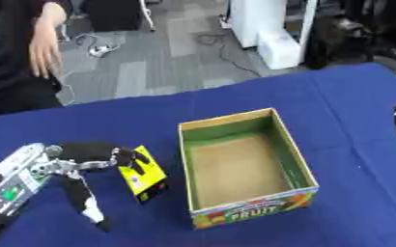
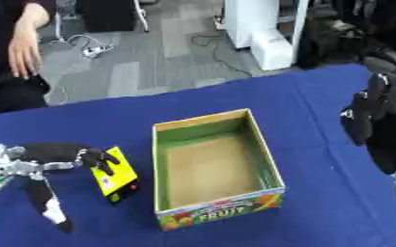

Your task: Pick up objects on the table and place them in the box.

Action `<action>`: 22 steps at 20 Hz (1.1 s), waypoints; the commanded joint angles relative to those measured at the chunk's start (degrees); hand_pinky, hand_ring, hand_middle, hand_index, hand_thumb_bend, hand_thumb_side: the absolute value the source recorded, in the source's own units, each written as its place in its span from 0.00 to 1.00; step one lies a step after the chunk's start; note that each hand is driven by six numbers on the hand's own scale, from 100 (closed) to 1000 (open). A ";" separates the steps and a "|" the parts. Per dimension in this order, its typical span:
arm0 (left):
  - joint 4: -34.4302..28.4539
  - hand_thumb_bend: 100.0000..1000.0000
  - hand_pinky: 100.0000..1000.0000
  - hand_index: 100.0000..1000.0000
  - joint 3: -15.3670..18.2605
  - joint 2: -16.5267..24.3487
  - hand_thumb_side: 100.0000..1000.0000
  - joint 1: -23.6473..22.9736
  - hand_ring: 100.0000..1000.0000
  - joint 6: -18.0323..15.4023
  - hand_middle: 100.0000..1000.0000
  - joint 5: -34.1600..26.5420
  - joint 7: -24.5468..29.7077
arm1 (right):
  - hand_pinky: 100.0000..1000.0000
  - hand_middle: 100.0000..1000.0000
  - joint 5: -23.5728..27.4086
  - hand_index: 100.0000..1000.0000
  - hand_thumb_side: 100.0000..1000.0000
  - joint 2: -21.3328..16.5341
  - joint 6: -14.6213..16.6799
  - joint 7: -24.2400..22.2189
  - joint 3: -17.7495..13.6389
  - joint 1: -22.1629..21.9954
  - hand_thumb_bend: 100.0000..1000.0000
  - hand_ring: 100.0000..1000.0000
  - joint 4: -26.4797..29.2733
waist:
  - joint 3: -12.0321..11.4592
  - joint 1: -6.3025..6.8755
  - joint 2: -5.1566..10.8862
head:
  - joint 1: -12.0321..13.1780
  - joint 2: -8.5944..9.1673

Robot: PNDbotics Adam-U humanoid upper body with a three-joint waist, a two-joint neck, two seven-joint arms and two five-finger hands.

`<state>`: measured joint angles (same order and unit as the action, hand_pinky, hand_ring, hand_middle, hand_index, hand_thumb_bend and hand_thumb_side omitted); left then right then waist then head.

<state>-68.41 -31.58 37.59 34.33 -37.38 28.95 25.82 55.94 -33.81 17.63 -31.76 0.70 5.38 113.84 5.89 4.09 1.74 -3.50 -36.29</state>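
Left hand (image 1: 87, 166) touches the yellow packet (image 1: 144, 174), thumb splayed, beside the box (image 1: 245, 166). Right hand (image 2: 372, 112) at right edge; fingers' state unclear.

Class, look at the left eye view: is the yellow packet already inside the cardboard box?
No: the yellow packet lies on the blue cloth beside the box, at the left hand.

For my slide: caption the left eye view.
Left hand touches yellow-black packet beside empty cardboard fruit box.
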 commanded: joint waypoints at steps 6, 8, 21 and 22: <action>2.72 0.80 0.96 0.87 0.41 -0.65 0.65 3.37 0.86 -11.94 0.93 2.42 10.11 | 0.05 0.32 0.21 0.45 1.00 -1.00 -0.11 -0.17 -0.29 0.82 0.00 0.23 0.75 | 0.08 -0.33 0.51 | -0.05 0.30; 3.28 0.80 0.96 0.87 0.41 -0.98 0.65 3.88 0.87 -12.39 0.93 2.81 10.14 | 0.05 0.32 0.23 0.45 1.00 -1.00 -0.14 -0.20 -0.27 0.85 0.00 0.23 0.75 | 0.09 -0.31 0.51 | 0.00 0.33; 5.45 0.80 0.97 0.87 0.65 -2.69 0.65 5.07 0.88 -13.38 0.93 4.46 9.85 | 0.05 0.32 0.75 0.45 1.00 -1.02 -0.40 -0.15 -0.24 1.35 0.00 0.23 0.75 | 0.51 -0.27 0.47 | 0.16 0.64; 5.66 0.80 0.97 0.87 0.67 -2.78 0.65 5.12 0.88 -13.40 0.93 4.66 9.89 | 0.05 0.32 0.78 0.45 1.00 -1.03 -0.41 -0.15 -0.24 1.38 0.00 0.23 0.75 | 0.52 -0.26 0.46 | 0.15 0.63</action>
<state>-62.58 -31.65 34.18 37.91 -38.95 33.26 24.25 56.44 -33.81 17.34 -31.97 0.72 5.91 113.84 6.29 4.07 1.75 -3.50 -36.23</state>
